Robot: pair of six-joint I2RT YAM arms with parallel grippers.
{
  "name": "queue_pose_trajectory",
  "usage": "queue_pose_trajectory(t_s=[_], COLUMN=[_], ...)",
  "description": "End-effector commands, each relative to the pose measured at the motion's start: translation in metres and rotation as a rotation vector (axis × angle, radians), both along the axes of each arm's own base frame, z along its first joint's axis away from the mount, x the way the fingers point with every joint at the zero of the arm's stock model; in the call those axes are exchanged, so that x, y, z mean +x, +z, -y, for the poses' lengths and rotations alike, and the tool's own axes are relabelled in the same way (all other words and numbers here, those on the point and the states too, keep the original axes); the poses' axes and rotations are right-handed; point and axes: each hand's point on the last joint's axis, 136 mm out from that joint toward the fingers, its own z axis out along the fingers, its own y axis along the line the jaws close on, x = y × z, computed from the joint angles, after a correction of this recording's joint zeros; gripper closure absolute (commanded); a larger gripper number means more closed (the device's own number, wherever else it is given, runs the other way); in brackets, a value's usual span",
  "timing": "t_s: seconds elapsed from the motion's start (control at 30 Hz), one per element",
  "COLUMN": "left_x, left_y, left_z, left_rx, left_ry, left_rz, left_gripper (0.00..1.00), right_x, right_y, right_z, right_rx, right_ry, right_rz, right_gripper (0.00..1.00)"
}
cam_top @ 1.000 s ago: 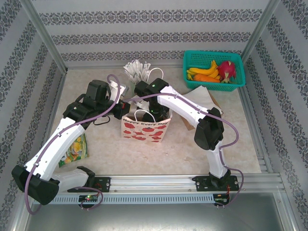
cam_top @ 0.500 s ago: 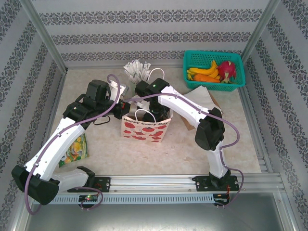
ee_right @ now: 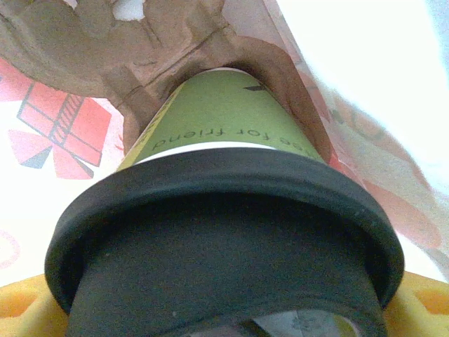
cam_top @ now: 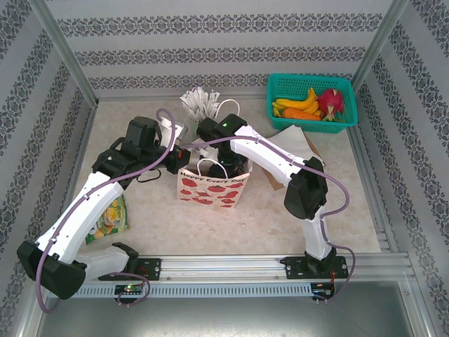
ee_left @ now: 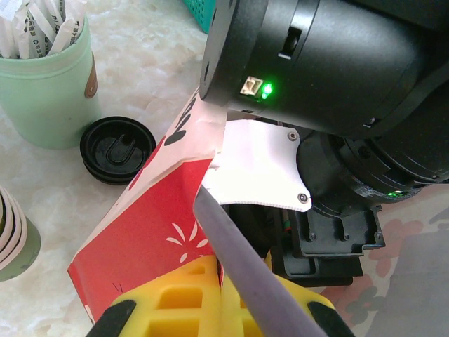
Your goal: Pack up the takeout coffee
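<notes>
The takeout coffee (ee_right: pixel 224 140), a cream and green paper cup under a black lid (ee_right: pixel 224 239), stands with its base in a hole of a brown cardboard carrier (ee_right: pixel 98 42) inside the red-and-white paper bag (cam_top: pixel 210 188). My right gripper (ee_right: pixel 224 312) reaches down into the bag, and its yellow fingers (ee_right: pixel 21 309) press against both sides of the lid. My left gripper (ee_left: pixel 223 270) is shut on the bag's (ee_left: pixel 151 239) upper left edge, pinching the paper. From above, the right wrist (cam_top: pixel 224 140) hides the cup.
A mint-green cup of wrapped sticks (ee_left: pixel 45 91), a loose black lid (ee_left: pixel 117 149) and a stack of cream cups (ee_left: pixel 10 232) stand behind the bag. A teal fruit basket (cam_top: pixel 270 91) sits back right, a snack packet (cam_top: pixel 109 214) front left.
</notes>
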Motion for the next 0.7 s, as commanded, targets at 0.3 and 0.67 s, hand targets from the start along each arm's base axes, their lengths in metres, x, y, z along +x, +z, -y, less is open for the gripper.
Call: queue_pose_trajectory(t_s=[0.3, 0.67], left_x=[-0.006, -0.008], left_y=[0.014, 0.013], left_z=[0.012, 0.01], left_rx=[-0.058, -0.056], left_ry=[-0.058, -0.056], left_rz=[0.047, 0.045], left_gripper=[1.0, 1.0], right_x=[-0.002, -0.004], right_y=[-0.022, -0.05], right_z=[0.004, 0.002], right_rx=[-0.033, -0.053], right_ry=[-0.027, -0.024], right_rz=[-0.057, -0.101], right_gripper=[0.55, 0.56])
